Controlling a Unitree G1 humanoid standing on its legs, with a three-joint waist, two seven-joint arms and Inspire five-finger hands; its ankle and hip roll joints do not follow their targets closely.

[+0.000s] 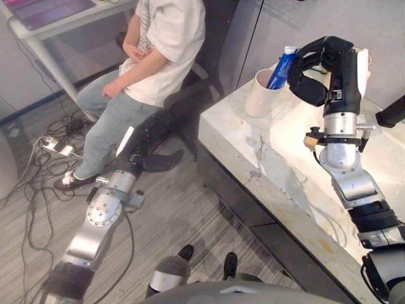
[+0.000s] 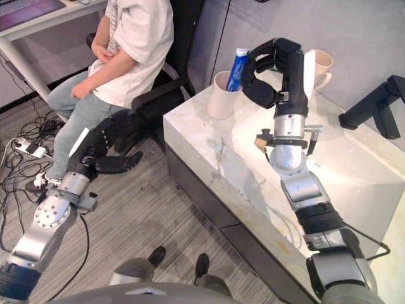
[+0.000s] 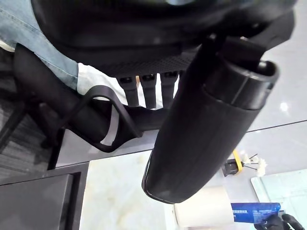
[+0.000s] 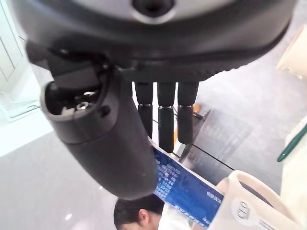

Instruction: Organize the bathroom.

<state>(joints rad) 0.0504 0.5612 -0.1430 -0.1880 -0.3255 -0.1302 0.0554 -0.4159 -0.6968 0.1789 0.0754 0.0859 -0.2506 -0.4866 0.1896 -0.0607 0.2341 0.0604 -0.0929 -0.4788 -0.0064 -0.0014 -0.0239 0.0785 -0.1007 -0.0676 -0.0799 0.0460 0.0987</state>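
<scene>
Right hand [image 2: 269, 69] curled round blue toothpaste tube [image 2: 236, 68], its lower end in white cup [image 2: 221, 95] at bench [image 2: 209, 152] 11 o'clock corner. Light, squashy, slick; grip near upper end. Left hand [image 2: 107, 149] relaxed, idle.

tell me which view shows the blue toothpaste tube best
The right eye view: the blue toothpaste tube stands in the white cup, gripped by the right robot hand. The right wrist view shows its printed side; the left wrist view, a corner.
</scene>
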